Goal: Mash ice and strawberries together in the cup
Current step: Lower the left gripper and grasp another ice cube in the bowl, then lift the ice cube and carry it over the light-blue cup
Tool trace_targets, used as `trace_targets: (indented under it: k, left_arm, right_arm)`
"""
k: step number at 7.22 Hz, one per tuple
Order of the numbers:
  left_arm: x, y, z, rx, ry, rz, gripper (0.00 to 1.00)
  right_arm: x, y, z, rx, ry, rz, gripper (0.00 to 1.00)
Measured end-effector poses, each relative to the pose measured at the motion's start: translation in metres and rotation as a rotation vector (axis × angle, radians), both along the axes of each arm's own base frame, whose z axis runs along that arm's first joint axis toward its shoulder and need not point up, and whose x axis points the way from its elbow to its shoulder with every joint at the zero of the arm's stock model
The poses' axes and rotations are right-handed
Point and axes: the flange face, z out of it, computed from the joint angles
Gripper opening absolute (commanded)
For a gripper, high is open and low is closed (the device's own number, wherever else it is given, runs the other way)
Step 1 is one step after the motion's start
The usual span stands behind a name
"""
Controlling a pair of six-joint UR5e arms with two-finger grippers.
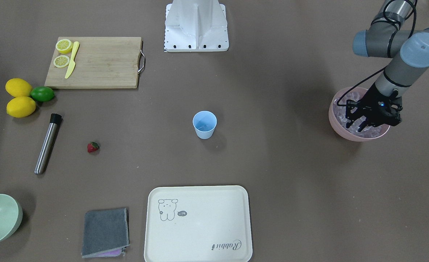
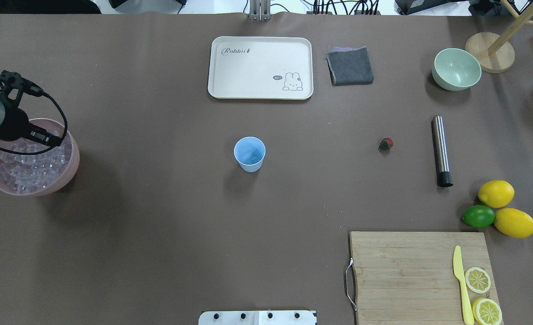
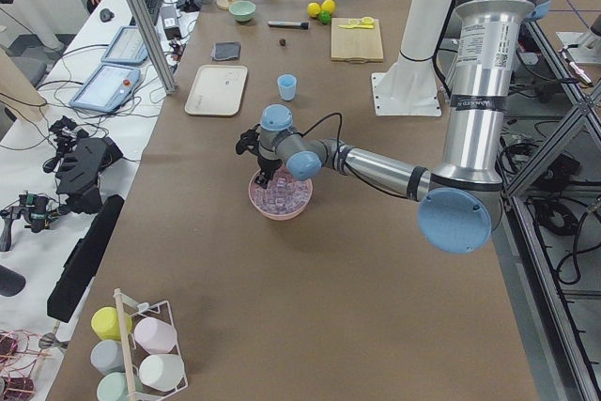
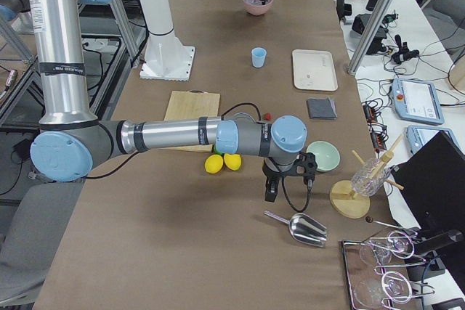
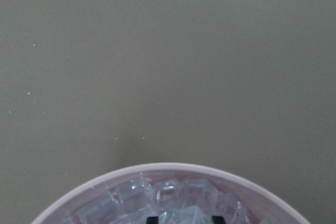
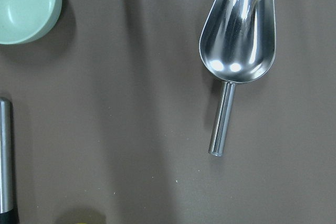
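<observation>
Many clear ice cubes (image 2: 31, 171) fill the pink bowl (image 1: 340, 131) at the table's end on our left. We judge them hard, slick and light, best pinched singly across flat faces. Our left gripper (image 1: 356, 125) is down among them, its jaws standing either side of one cube; whether they pinch it we cannot tell. The light-blue cup (image 1: 204, 125) stands mid-table, seemingly empty. The strawberry (image 1: 93, 147) lies well apart from the cup; it looks soft, so grip it gently around its middle. Our right gripper (image 4: 270, 192) hangs near a steel scoop (image 6: 239, 40); it stands wide open.
</observation>
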Motion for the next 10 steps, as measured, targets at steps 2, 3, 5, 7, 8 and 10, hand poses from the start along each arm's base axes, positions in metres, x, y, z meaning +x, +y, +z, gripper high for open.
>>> trace_targets:
  k: [2,3,5,7,8,10]
  left_arm:
    - [-0.034,0.001,-0.01,0.01,0.027,-0.022,0.0]
    - [-0.049,0.004,-0.015,0.027,0.034,-0.029,0.0]
    - [-0.06,-0.002,-0.04,0.065,0.063,-0.052,0.0]
    - [-0.034,-0.028,-0.116,0.048,0.187,-0.133,0.0]
    - [-0.001,-0.033,-0.164,0.005,0.273,-0.161,0.0]
    - [0.094,-0.009,-0.243,-0.073,0.392,-0.198,0.0]
  right_arm:
    - [0.0,0.0,0.0,-0.001,-0.002,0.0,1.0]
    - [0.0,0.0,0.0,-0.002,-0.005,0.0,1.0]
    - [0.0,0.0,0.0,-0.002,-0.007,0.001,1.0]
    - [0.0,0.001,0.001,-0.003,-0.007,0.001,1.0]
    - [0.0,0.001,0.001,-0.004,-0.007,0.001,1.0]
    - [0.0,0.002,0.001,-0.004,-0.007,0.0,1.0]
